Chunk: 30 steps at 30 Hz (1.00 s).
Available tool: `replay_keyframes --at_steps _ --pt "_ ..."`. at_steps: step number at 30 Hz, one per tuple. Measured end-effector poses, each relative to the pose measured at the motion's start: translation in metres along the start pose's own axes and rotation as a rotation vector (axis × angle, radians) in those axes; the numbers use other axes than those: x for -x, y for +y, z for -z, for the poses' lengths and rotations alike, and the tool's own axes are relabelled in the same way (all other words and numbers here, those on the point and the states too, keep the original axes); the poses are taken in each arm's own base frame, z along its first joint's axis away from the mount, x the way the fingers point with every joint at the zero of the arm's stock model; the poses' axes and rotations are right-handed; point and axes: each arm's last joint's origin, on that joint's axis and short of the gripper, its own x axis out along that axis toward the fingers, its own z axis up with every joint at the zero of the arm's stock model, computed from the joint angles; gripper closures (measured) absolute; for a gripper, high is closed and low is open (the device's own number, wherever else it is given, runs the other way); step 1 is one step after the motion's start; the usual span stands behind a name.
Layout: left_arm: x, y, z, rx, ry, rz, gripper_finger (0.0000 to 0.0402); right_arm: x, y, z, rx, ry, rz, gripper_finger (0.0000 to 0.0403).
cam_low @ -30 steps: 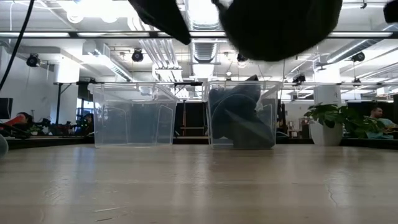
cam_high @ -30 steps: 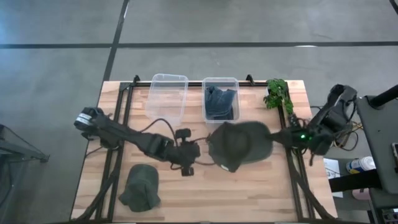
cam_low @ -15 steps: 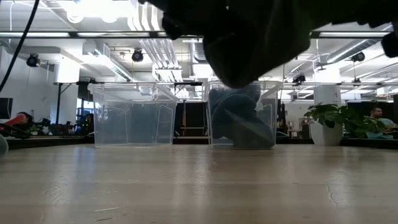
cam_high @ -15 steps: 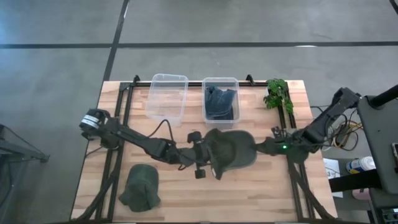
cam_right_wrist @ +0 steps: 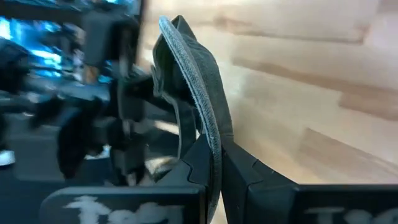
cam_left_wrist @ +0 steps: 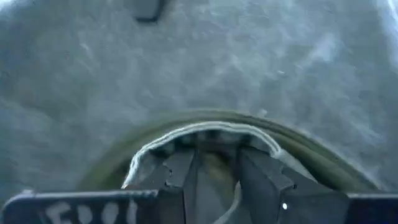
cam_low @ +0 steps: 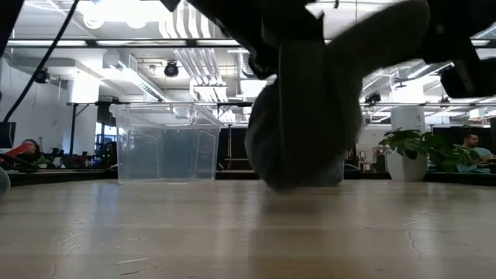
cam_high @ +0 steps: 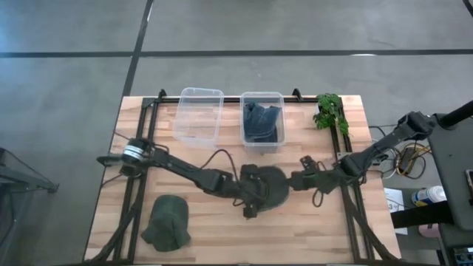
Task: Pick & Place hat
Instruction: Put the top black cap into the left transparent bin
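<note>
High view: a dark green soft fabric hat (cam_high: 267,186) hangs between both grippers over the middle of the wooden table (cam_high: 318,229).

One dark hat (cam_high: 261,122) already lies in the right-hand clear plastic bin (cam_high: 261,97), the left clear bin (cam_high: 198,114) is empty, and another green hat (cam_high: 166,224) waits near the table's front-left corner, so I judge the task partly done. The right gripper (cam_right_wrist: 214,174) is clenched on the hat's stitched brim. The left gripper (cam_left_wrist: 214,180) has its jaws partly open with brim fabric between them; whether it truly grips I cannot tell. Both arms reach low and inward, meeting at the centre, with the hat sagging down to the tabletop in the low view.
</note>
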Motion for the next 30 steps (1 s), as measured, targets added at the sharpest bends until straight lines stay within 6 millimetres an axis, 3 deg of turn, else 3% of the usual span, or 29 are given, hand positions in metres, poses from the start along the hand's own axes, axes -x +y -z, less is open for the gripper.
replay_keyframes --at_steps 5,13,22,30 --pt "-0.011 0.001 0.008 -0.039 0.127 -0.012 0.0296 -0.015 -0.007 0.009 0.010 0.057 0.068 0.0390" --pt "-0.005 0.002 0.006 -0.046 0.150 -0.012 0.0296 -0.028 -0.013 0.007 0.015 -0.004 0.111 0.0390" --pt "0.016 0.008 0.006 -0.128 0.253 -0.017 0.0296 -0.022 -0.008 0.005 0.056 -0.007 0.075 0.0390" --pt "0.062 0.015 -0.022 -0.091 0.177 -0.002 0.0296 -0.017 -0.005 0.002 0.076 -0.026 0.050 0.0390"
